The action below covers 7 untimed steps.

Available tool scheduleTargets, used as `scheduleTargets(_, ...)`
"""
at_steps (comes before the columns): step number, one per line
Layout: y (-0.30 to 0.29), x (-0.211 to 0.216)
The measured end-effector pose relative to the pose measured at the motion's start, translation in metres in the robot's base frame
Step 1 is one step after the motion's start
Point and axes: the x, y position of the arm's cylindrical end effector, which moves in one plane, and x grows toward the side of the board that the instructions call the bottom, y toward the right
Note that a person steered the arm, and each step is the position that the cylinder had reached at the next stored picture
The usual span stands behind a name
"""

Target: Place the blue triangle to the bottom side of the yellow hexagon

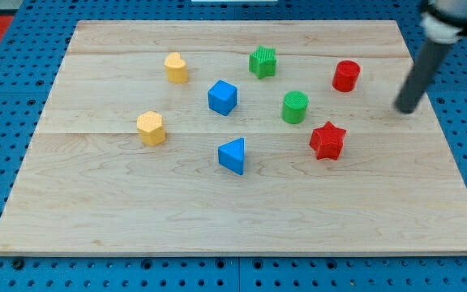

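Observation:
The blue triangle (233, 156) lies near the middle of the wooden board (242, 219). The yellow hexagon (151, 128) sits to its left and slightly higher in the view. My tip (407, 108) is at the view's right side of the board, far right of the blue triangle, right of the red star (327, 140) and below-right of the red cylinder (346, 76). It touches no block.
A yellow heart-like block (176, 68) sits at the upper left. A blue cube (223, 97) is above the triangle. A green star (262, 62) and a green cylinder (295, 107) lie in the upper middle. A blue pegboard (6, 97) surrounds the board.

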Motion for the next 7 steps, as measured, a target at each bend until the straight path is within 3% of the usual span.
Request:
scheduleTargets(1,-0.064,0.01)
scheduleTargets(4,-0.158,0.062)
scheduleTargets(7,-0.245,0.083)
